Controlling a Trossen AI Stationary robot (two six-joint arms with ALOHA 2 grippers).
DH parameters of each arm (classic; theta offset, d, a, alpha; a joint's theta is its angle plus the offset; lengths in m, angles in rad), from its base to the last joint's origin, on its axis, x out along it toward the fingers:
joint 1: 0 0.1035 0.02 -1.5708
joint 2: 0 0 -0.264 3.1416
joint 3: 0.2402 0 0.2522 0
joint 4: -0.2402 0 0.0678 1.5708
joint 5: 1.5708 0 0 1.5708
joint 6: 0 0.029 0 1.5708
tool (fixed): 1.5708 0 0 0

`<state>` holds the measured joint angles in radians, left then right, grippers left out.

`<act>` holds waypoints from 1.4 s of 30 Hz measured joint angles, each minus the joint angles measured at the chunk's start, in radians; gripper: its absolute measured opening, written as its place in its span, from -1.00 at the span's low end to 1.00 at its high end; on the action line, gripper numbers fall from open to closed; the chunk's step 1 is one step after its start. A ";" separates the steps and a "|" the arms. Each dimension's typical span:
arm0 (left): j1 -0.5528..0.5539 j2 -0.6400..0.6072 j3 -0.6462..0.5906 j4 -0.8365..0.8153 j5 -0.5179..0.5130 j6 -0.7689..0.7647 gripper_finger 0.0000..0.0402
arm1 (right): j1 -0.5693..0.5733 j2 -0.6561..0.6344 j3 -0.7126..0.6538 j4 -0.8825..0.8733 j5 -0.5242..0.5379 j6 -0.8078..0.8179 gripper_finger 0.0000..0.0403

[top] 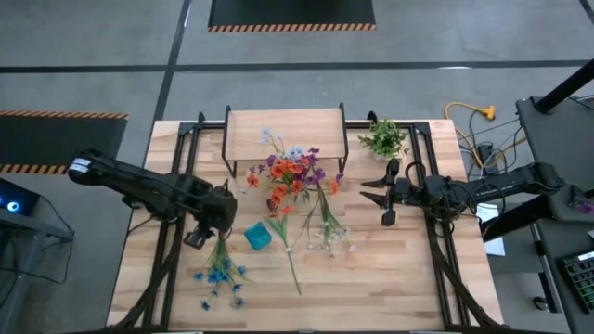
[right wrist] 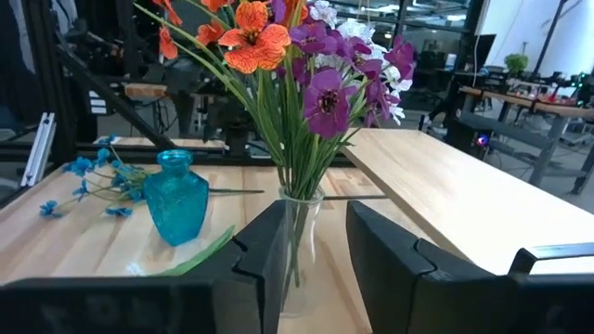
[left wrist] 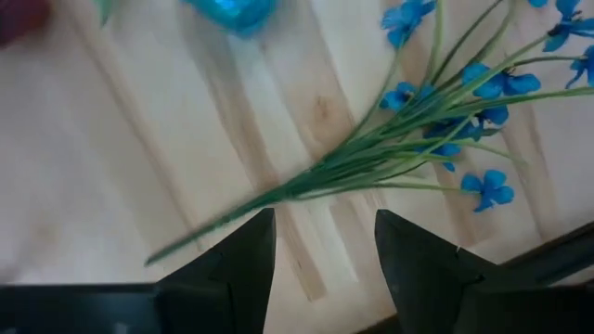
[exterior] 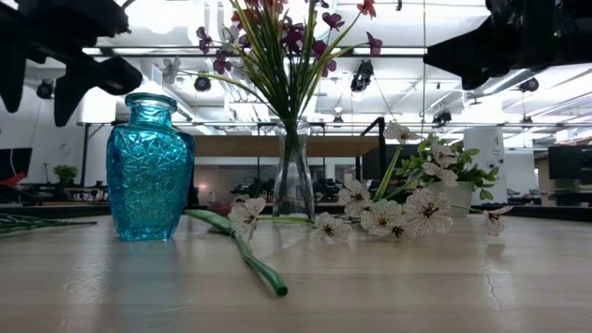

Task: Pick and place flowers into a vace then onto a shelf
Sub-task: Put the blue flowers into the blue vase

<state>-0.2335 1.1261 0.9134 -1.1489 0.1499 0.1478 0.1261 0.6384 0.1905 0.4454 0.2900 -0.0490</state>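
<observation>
Overhead, left claw (left wrist: 320,269) open above blue flowers (left wrist: 464,121), tabletop (top: 390,288)

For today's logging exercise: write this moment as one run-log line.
left end effector: open above blue flowers | right end effector: open, facing clear vase | shelf: no vase

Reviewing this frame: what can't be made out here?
- Low view: both grippers are dark shapes cut off by the top edge.
- Left wrist view: blue flowers lie beyond the open left gripper; the stem ends blur.
- Right wrist view: the clear vase's base shows between the right gripper's fingers.
- High view: the bouquet hides that vase.
</observation>
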 joint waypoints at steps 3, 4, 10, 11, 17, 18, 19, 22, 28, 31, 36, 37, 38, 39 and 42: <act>-0.046 0.002 -0.013 0.026 -0.023 0.005 -0.16 | 0.000 0.000 -0.001 0.000 0.000 0.008 -0.48; -0.059 0.003 -0.013 0.026 -0.042 0.006 -0.16 | 0.000 0.000 -0.001 0.000 0.000 0.008 -0.48; -0.162 0.007 -0.042 0.042 -0.100 0.019 -0.16 | 0.000 0.000 -0.002 0.000 0.000 0.004 -0.48; -0.178 0.008 -0.048 0.056 -0.105 0.031 -0.16 | 0.000 0.000 -0.002 0.000 0.000 0.000 -0.49; -0.236 0.008 -0.090 0.140 -0.163 0.065 -0.16 | 0.000 0.000 -0.002 0.001 -0.001 -0.006 -0.52; -0.238 0.008 -0.103 0.150 -0.164 0.064 -0.16 | 0.000 0.000 -0.002 0.001 0.000 -0.006 -0.51; -0.238 0.008 -0.120 0.168 -0.165 0.064 -0.16 | 0.000 0.000 -0.002 0.001 0.000 -0.005 -0.51; -0.238 0.009 -0.179 0.229 -0.164 0.064 -0.16 | 0.000 0.000 -0.002 0.001 0.000 -0.005 -0.50; -0.237 0.065 -0.152 0.240 -0.195 0.104 -0.16 | 0.000 0.000 -0.002 0.001 0.000 -0.003 -0.51; -0.238 0.109 -0.139 0.242 -0.193 0.125 -0.16 | 0.000 0.000 -0.002 0.001 -0.001 -0.003 -0.53; -0.238 0.205 -0.109 0.238 -0.167 0.124 -0.16 | 0.000 0.000 -0.002 0.001 -0.001 -0.003 -0.53; -0.238 0.223 -0.100 0.240 -0.155 0.124 -0.16 | 0.000 0.000 -0.002 0.000 -0.001 -0.003 -0.52; -0.238 0.242 -0.092 0.241 -0.144 0.124 -0.16 | 0.000 0.000 -0.002 0.001 -0.001 -0.004 -0.52; -0.238 0.262 -0.082 0.239 -0.134 0.124 -0.16 | 0.000 0.000 -0.002 0.001 -0.001 -0.005 -0.51; -0.239 0.317 -0.052 0.228 -0.124 0.124 -0.16 | 0.000 0.001 -0.002 0.001 -0.001 -0.006 -0.50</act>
<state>-0.4727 1.4427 0.8619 -0.9206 0.0256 0.2718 0.1265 0.6392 0.1890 0.4461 0.2890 -0.0547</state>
